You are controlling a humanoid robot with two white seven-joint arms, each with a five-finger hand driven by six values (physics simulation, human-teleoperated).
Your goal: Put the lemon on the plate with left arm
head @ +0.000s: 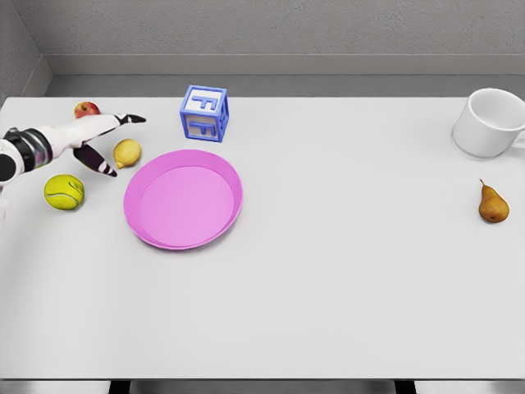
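Lemon (127, 153) beside bare pink plate (184, 199)

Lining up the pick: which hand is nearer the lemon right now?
Left. The left hand has its open fingers spread around the lemon, just left of the pink plate. The right hand is out of view.

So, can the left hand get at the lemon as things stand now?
Probably yes. The left hand is open, its fingers spread on either side of the lemon, and nothing lies between them.
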